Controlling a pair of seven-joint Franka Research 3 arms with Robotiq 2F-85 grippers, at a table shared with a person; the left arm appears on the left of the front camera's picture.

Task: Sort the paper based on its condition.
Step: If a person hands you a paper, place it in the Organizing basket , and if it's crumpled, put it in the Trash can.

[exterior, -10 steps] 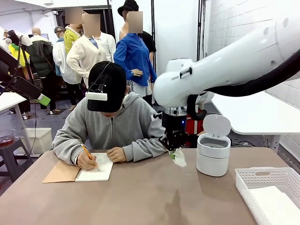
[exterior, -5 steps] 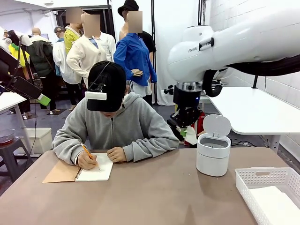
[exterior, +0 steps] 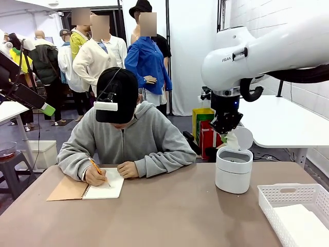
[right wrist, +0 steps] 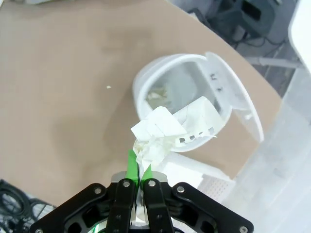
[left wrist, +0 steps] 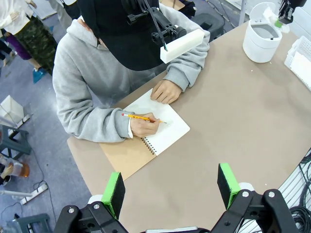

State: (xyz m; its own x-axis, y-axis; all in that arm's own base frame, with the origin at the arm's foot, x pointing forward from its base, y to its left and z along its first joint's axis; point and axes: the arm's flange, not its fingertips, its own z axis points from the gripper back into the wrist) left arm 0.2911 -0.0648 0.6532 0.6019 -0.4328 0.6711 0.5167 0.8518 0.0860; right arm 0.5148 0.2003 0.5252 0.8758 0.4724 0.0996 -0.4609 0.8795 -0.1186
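Table [exterior: 169, 216]: a brown top is stretching across the front view, carrying everything below.
Right arm [exterior: 277, 49]: it is coming in from the right and bending down towards the far right part of the table.
Person [exterior: 128, 139]: in a grey hoodie and black cap, they are sitting at the far side, leaning over the table and writing.
Basket [exterior: 288, 198]: a white slotted basket is sitting at the near right corner of the table.
Flat sheet [exterior: 303, 224]: smooth white paper is lying flat inside the basket.
Bin [exterior: 234, 175]: a small white round bin is standing just left of the basket, beyond it, with its lid [exterior: 241, 136] tipping up and its mouth open.
Notebook [exterior: 105, 186]: it is lying open in front of the person, brown cover folded out to the side, one hand resting on the page.
Left gripper [left wrist: 171, 189]: it is hanging high over the near side of the table, green pads wide apart with nothing between them.
Right gripper [right wrist: 139, 165]: its pads are pressing together, pinching the crumpled paper by its upper edge.
Crumpled paper [right wrist: 170, 128]: a wrinkled white piece with punched holes along one edge is hanging from the right gripper directly over the bin's open mouth.
Pencil [left wrist: 141, 117]: the person's other hand is holding it, tip on the notebook page.
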